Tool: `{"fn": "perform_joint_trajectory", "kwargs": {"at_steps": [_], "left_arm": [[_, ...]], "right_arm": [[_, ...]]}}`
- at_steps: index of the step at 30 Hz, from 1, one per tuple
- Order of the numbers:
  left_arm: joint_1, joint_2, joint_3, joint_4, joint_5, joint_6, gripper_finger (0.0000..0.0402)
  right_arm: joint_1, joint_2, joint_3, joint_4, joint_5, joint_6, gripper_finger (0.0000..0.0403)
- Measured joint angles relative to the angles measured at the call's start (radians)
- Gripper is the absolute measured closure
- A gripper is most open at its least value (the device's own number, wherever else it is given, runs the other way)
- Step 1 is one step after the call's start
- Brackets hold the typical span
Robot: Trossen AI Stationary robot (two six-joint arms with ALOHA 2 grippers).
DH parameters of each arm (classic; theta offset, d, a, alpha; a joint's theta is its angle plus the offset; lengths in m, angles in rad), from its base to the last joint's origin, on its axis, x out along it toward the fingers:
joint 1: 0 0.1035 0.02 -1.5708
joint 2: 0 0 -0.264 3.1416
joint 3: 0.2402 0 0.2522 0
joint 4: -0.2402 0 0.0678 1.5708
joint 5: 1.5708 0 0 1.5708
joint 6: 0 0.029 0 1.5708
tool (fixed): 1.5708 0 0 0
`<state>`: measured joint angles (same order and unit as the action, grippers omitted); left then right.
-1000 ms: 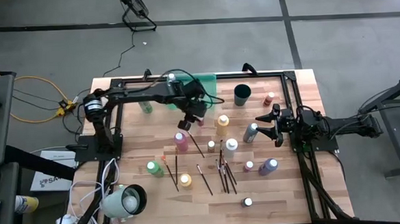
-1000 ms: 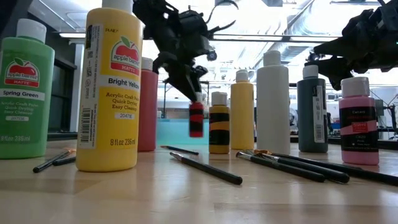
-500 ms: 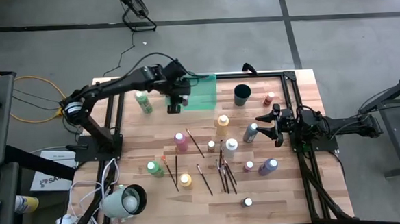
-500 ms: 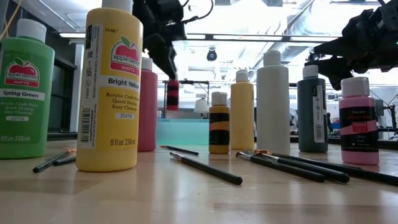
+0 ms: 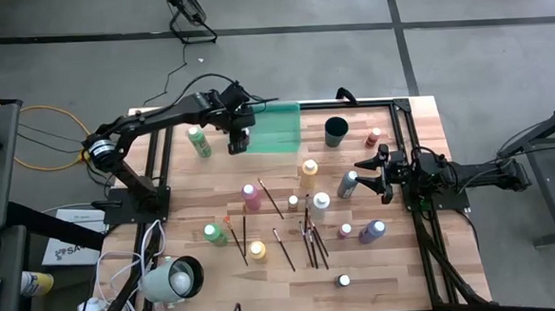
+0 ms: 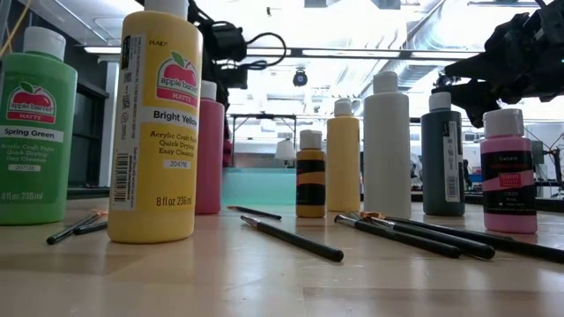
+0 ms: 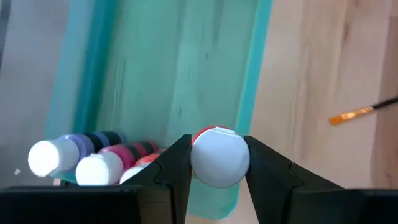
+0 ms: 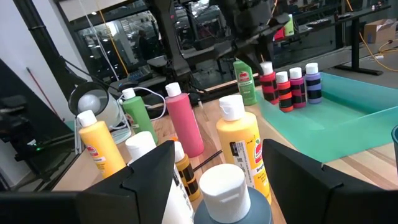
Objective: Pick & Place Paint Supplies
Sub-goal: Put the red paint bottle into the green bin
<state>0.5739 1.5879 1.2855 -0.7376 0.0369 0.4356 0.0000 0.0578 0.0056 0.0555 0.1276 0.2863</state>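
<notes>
Left gripper (image 7: 214,168) clamps a small red bottle (image 7: 219,155) at the green tray's (image 5: 278,136) left end, upper middle of the high view. The right wrist view shows four bottles there; the overhead hides them. Right gripper (image 5: 366,171), mid-right, sits open and empty.

Grey concrete floor (image 5: 482,59), bright ceiling lights (image 6: 352,22), glass partitions (image 8: 205,28)

High view overhead; low view table-level; both share green tray (image 5: 274,129).
</notes>
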Motion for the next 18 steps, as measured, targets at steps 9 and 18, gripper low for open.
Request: {"fn": "perform_joint_trajectory", "kwargs": {"at_steps": [9, 18], "left_arm": [[0.038, -0.005, -0.113, 0.088, -0.014, -0.041, 0.0277], [0.068, -0.017, -0.167, 0.119, -0.018, -0.025, 0.0277]], "right_arm": [[0.000, 0.000, 0.000, 0.000, 0.000, 0.000, 0.0166], [0.000, 0.000, 0.000, 0.000, 0.000, 0.000, 0.0166]]}}
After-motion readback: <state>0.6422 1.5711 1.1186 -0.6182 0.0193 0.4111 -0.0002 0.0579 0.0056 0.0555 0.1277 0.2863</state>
